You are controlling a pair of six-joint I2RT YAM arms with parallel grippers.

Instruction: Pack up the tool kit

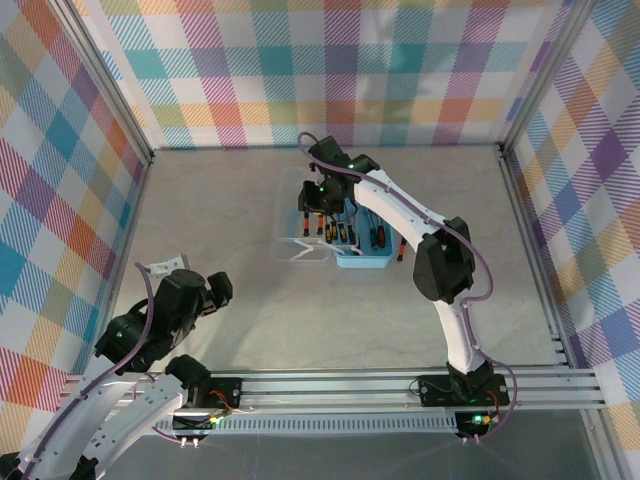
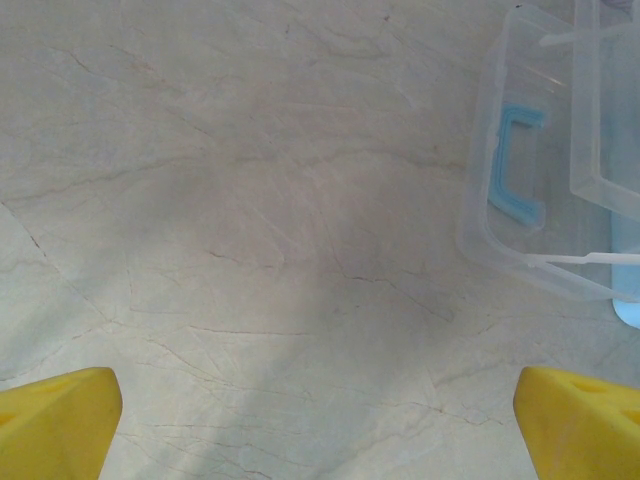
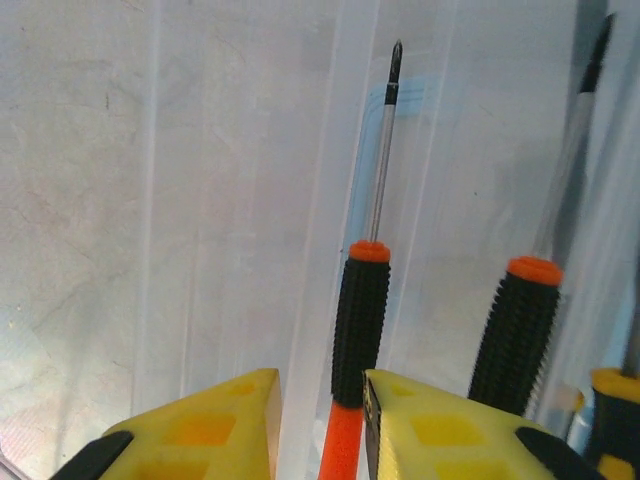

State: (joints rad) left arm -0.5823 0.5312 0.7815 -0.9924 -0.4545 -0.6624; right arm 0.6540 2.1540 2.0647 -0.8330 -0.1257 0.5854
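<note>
The tool kit's light-blue case (image 1: 366, 262) lies mid-table, its clear lid (image 1: 303, 248) folded out to the left. Several screwdrivers (image 1: 345, 232) lie across the case. My right gripper (image 1: 320, 213) hangs over the lid side. In the right wrist view its jaws (image 3: 320, 425) stand part open above a black-and-orange screwdriver (image 3: 360, 320): the handle lies below the fingers, touching neither. A second black-and-orange screwdriver (image 3: 515, 330) lies to the right. My left gripper (image 1: 215, 290) is open over bare table; its view shows the lid's blue handle (image 2: 515, 165).
Aluminium posts and checked cloth walls ring the marble-look table (image 1: 220, 220). A metal rail (image 1: 350, 385) runs along the near edge by the arm bases. The right arm (image 1: 440, 260) reaches over the case's right side.
</note>
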